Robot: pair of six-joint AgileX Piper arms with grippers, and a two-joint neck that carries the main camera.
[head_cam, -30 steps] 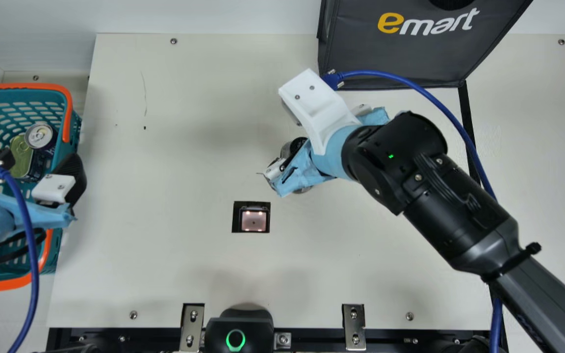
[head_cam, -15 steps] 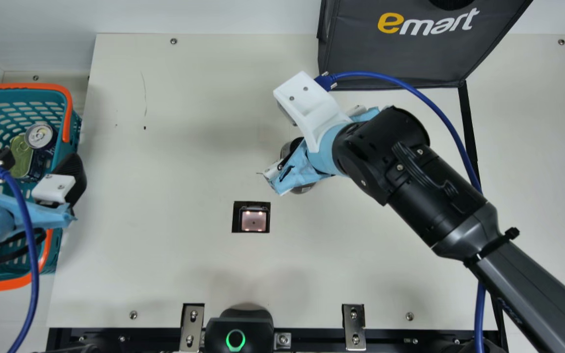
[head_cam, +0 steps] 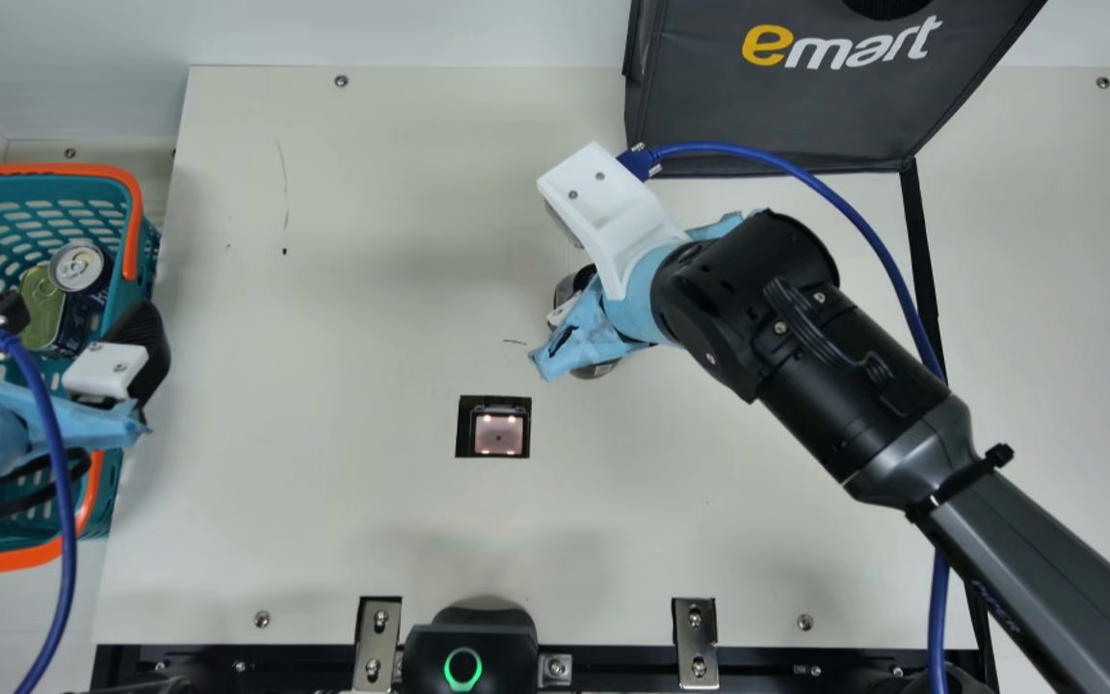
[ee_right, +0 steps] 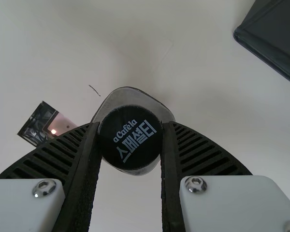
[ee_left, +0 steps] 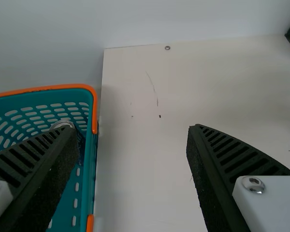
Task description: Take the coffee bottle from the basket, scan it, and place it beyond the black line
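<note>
In the main view my right gripper (head_cam: 582,333) is at the coffee bottle (head_cam: 597,370), which stands on the table, right of the short black line (head_cam: 918,231) and up-right of the scanner (head_cam: 499,434). The right wrist view has the bottle's black cap (ee_right: 130,137) pressed between both fingers of my right gripper (ee_right: 131,127), shut on it. At the far left, my left gripper (head_cam: 81,330) is open over the basket (head_cam: 134,207). In the left wrist view, nothing is between the fingers of my left gripper (ee_left: 130,140); the basket rim (ee_left: 94,108) lies beneath.
A dark can (head_cam: 79,267) and a green-lidded tin (head_cam: 42,308) lie in the basket. A black bag (head_cam: 806,106) stands at the upper right. A black device with a green ring (head_cam: 466,655) is at the near edge. Blue cables (head_cam: 887,246) trail from the arms.
My right gripper has shifted a little left, and its fingers have shut on the bottle. Its forearm has swung left too. The left arm has kept still.
</note>
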